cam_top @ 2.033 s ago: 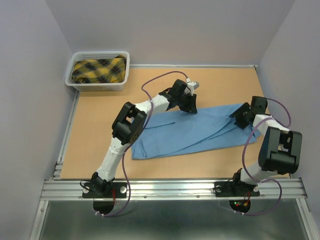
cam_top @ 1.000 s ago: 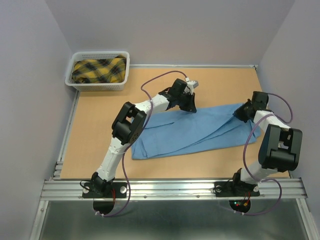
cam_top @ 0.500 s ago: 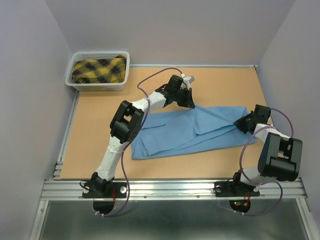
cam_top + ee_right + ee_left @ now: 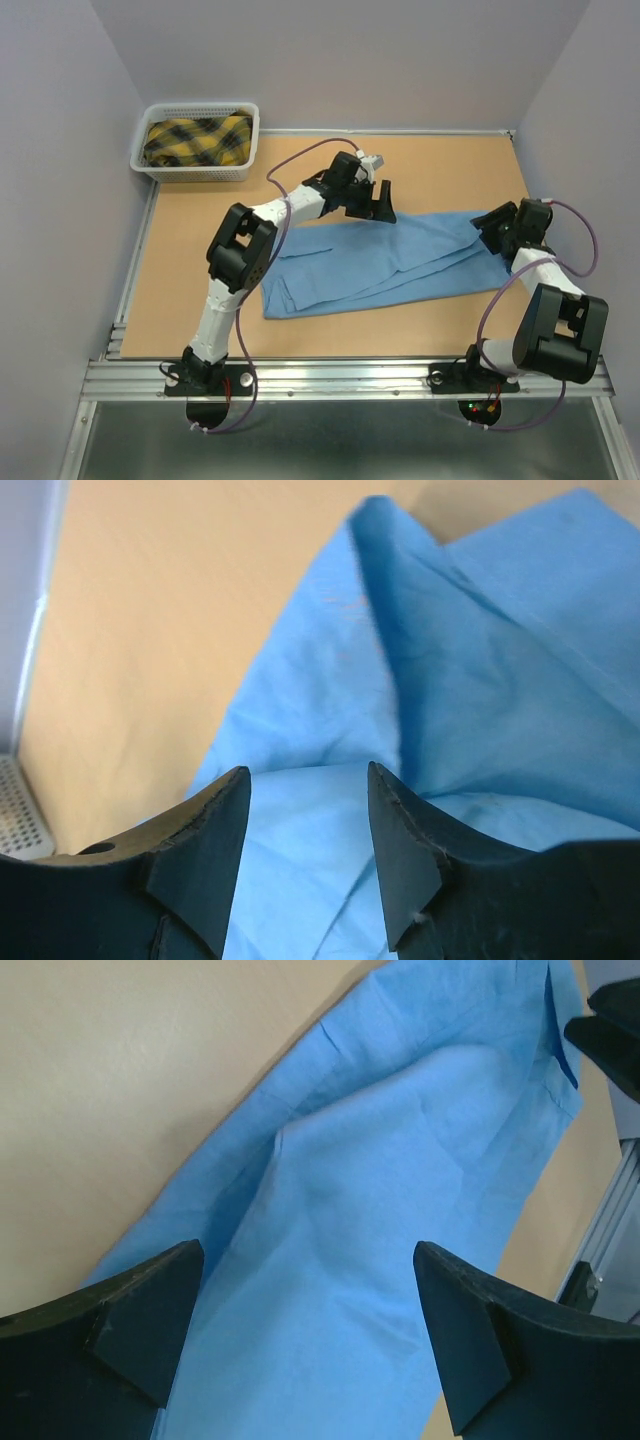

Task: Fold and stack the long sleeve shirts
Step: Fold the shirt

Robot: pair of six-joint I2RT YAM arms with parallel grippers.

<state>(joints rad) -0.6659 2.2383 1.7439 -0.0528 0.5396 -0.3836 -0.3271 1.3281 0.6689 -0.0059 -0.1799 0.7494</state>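
A light blue long sleeve shirt [image 4: 385, 262] lies folded lengthwise into a long band across the middle of the table. My left gripper [image 4: 380, 203] hovers over its far edge, jaws wide open, with only flat cloth [image 4: 340, 1260] under them. Over the shirt's right end my right gripper [image 4: 497, 224] is open too, and rumpled blue folds [image 4: 330, 730] lie below its fingers. Neither gripper holds the shirt.
A white basket [image 4: 150, 163] with a yellow and black plaid cloth [image 4: 195, 140] stands at the far left corner. Bare tan table [image 4: 190, 250] surrounds the shirt. Grey walls close in on the left and right, and an aluminium rail [image 4: 350, 378] runs along the near edge.
The left gripper was nearly shut on the shirt's far edge and has now opened, letting it drop flat. The left gripper lifted slightly away; the right one shifted a little to the right.
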